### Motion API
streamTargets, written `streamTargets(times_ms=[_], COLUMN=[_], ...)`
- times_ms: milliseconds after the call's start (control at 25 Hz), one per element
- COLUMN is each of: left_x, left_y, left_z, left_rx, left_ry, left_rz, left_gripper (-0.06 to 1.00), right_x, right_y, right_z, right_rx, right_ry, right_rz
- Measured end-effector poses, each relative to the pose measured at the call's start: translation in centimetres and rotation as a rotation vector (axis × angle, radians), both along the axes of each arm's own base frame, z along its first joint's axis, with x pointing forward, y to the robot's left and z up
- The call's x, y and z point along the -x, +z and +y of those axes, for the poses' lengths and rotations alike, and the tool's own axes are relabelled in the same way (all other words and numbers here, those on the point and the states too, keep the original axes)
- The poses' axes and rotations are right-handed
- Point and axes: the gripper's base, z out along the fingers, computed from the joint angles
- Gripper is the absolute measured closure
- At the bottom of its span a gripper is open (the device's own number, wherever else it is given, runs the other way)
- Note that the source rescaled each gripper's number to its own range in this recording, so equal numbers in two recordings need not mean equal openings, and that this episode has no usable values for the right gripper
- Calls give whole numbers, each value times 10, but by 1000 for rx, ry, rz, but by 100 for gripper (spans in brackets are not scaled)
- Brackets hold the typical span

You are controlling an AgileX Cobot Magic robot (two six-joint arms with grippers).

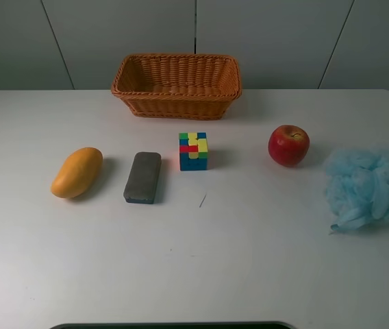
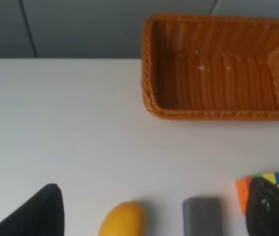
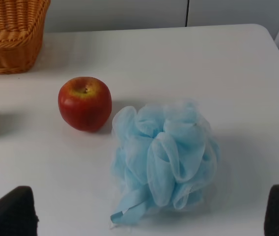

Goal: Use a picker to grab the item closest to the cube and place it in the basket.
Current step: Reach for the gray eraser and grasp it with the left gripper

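Note:
A multicoloured cube (image 1: 193,151) stands mid-table. A grey block eraser (image 1: 142,177) lies just left of it, the nearest item. The wicker basket (image 1: 177,85) stands behind them and holds nothing. Neither gripper shows in the exterior high view. In the left wrist view the left gripper (image 2: 156,219) is open, its dark fingertips (image 2: 41,214) spread wide above the eraser (image 2: 202,216), with the cube (image 2: 262,183) beside one fingertip and the basket (image 2: 218,114) farther off. In the right wrist view the right gripper (image 3: 147,216) is open and holds nothing.
A yellow mango (image 1: 77,172) lies left of the eraser and also shows in the left wrist view (image 2: 122,220). A red apple (image 1: 288,144) sits right of the cube. A light blue bath pouf (image 1: 367,187) lies near the right table edge.

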Motion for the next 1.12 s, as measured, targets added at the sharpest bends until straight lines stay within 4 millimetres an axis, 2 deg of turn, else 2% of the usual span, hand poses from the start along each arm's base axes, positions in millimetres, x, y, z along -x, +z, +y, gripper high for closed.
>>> streamTargets(times_ms=[120, 240, 560, 760, 1120], left_x=[-20, -32, -44, -44, -41], left_y=[-39, -76, -155, -187, -212], left_z=[-34, -63, -111, -127, -128], left_rx=[-27, -46, -59, -83, -109], left_ry=[-50, -80, -78, -94, -87], left_rz=[108, 211, 394, 461, 517], left_gripper=[2, 2, 2, 2, 2], right_x=[0, 0, 0, 0, 0], right_y=[0, 0, 0, 0, 0], right_z=[0, 0, 0, 0, 0], right_rx=[0, 0, 0, 0, 0], right_ry=[0, 0, 0, 0, 0], right_rz=[0, 0, 0, 0, 0])
